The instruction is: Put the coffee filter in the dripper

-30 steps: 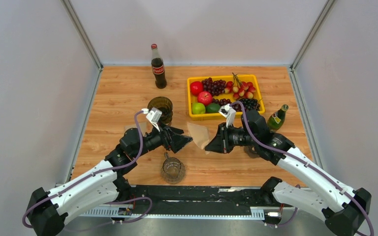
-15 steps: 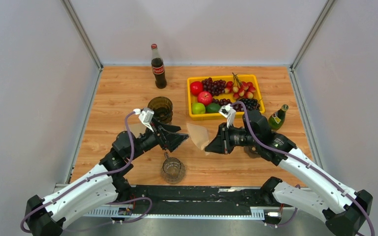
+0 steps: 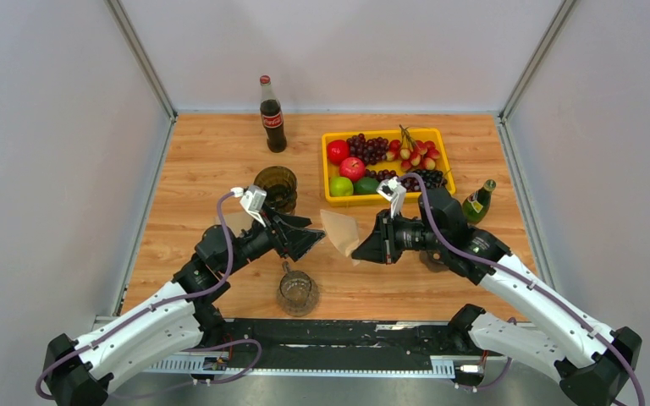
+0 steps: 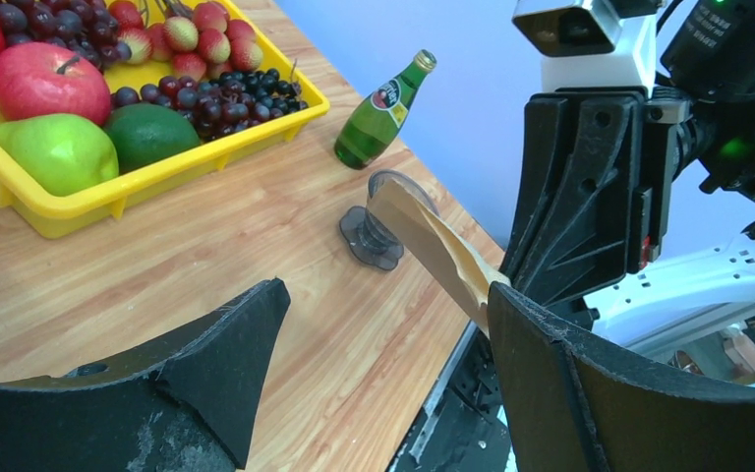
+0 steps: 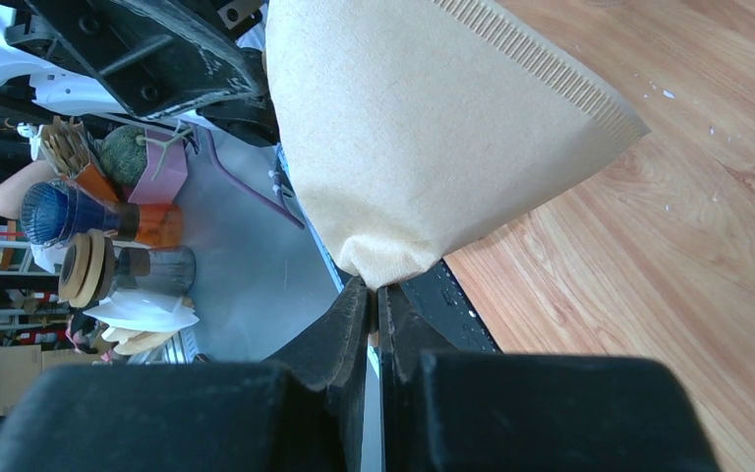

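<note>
- The bench (image 3: 212,161) is smooth wood, closed by pale walls on the left, the far side and the right. Its left part has free room to the left of the cola bottle (image 3: 272,116).
- The left jaws stand wide apart and hold nothing. They point toward the filter, between the dark glass (image 3: 276,186) and the glass mug (image 3: 296,293).
- The coffee filter (image 3: 342,231) hangs in the air between the two arms, above the bench and touching no vessel. In the left wrist view its edge passes close to one finger, but I cannot tell if it touches.
- I judge the filter very light, thin and soft, easy to crease or tear. It is folded flat, so I think it must be opened before it can sit well.
- The crimped seam (image 5: 541,74) looks like the stiffest line. I would take hold there or on the top rim, with little force.
- The right jaws are clamped together on the lower corner of the filter.
- The yellow tray (image 3: 326,173) of fruit stands just behind the right arm, so there is little room there.
- The dripper (image 4: 378,221) stands upright and empty on the bench, near the green bottle (image 3: 476,203). In the top view the right arm hides most of it.
</note>
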